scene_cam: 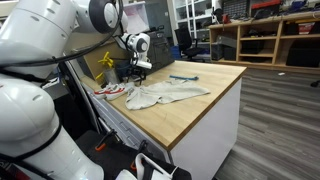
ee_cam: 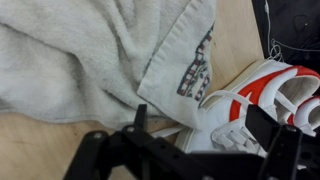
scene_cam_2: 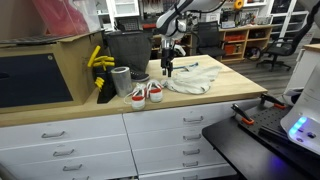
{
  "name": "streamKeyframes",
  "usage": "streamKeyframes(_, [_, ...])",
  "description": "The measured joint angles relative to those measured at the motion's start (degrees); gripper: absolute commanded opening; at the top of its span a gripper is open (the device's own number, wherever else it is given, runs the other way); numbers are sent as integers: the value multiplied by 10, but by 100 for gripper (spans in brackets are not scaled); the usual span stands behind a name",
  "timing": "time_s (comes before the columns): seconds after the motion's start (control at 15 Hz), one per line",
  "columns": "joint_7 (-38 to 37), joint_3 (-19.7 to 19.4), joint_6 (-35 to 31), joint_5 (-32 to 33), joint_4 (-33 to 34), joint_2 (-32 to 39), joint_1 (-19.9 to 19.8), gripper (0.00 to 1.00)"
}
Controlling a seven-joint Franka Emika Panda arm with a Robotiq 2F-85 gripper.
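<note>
Wrist view: gripper point(ee_cam: 198, 125) spread wide, holding nothing, over a grey garment point(ee_cam: 90, 60) on the wooden countertop point(ee_cam: 40, 140).
Looks soft, floppy, light (it'll bunch up), so I'd pinch the printed hem just beside the white-and-red sneakers point(ee_cam: 262, 98).

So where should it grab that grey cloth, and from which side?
Probably its printed corner, next to the shoe: that flap lies folded on top with a free edge, so the open pincer could drop from above and pinch it.
</note>
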State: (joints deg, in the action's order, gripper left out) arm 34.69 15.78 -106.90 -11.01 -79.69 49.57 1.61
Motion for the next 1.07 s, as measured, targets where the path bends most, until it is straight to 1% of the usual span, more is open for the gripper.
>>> streamKeyframes(1.07, [1, 0, 0, 8, 0, 21, 2, 100])
